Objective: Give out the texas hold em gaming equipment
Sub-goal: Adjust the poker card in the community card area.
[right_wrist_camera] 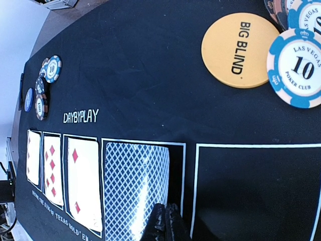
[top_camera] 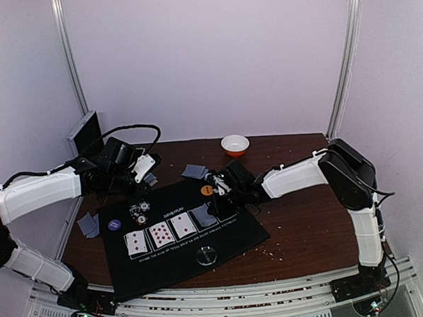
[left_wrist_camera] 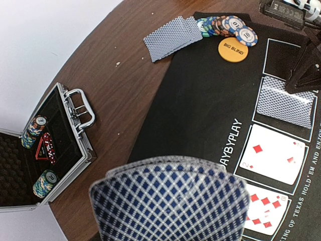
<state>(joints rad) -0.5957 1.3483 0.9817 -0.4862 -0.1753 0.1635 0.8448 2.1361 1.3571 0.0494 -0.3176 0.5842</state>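
Observation:
The black five-box mat [top_camera: 181, 256] holds three red-pip cards [top_camera: 159, 234] face up and one face-down card [top_camera: 204, 217] in the fourth box; the fifth box is bare. My right gripper [right_wrist_camera: 168, 223] is shut, its tips pinching the near edge of that face-down card [right_wrist_camera: 135, 186]. My left gripper [top_camera: 146, 165] hovers over the mat's far left corner, part open around a fanned deck of cards [left_wrist_camera: 170, 201] that hides its fingers. Striped chips [top_camera: 138, 208], a purple disc [top_camera: 114, 225], an orange BIG BLIND disc [right_wrist_camera: 238, 50] and a clear disc [top_camera: 206, 256] lie on the mat.
A white bowl [top_camera: 235, 144] stands at the back. An open metal case [left_wrist_camera: 55, 145] with chips sits at the far left. Face-down card pairs lie off the mat at the back [top_camera: 194, 171] and at the left [top_camera: 88, 224]. More chips [right_wrist_camera: 298, 65] lie beside the orange disc.

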